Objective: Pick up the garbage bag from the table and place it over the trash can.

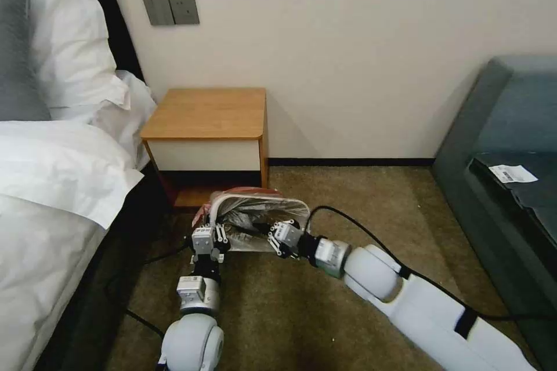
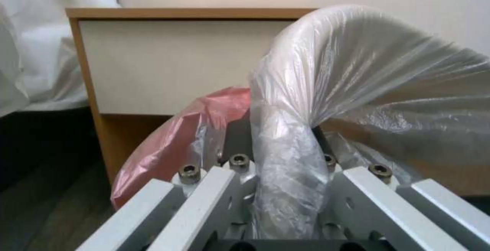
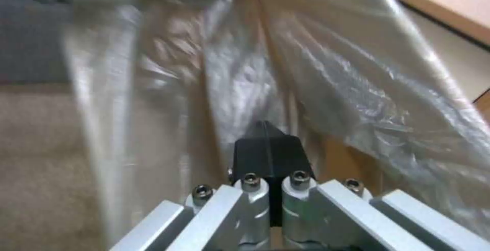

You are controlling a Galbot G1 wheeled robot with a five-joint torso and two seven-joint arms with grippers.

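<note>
The garbage bag (image 1: 255,214) is held up in front of the table (image 1: 209,113), its red band (image 1: 246,191) bunched at the far and left sides. It drapes the trash can (image 1: 303,208), whose pale rim shows through the film. My left gripper (image 1: 208,236) is at the bag's near left corner. In the left wrist view it (image 2: 278,167) is shut on a twisted bunch of the bag (image 2: 367,71), with the red band (image 2: 168,144) beside it. My right gripper (image 1: 277,237) is at the near edge. Its black tips (image 3: 265,144) are shut, and bag film (image 3: 347,90) fans out from them.
A bed with white linen (image 1: 52,185) runs along the left, close to my left arm. A grey-green sofa (image 1: 510,145) stands on the right. A black cable (image 1: 360,226) runs along my right arm. The wall is just behind the cabinet.
</note>
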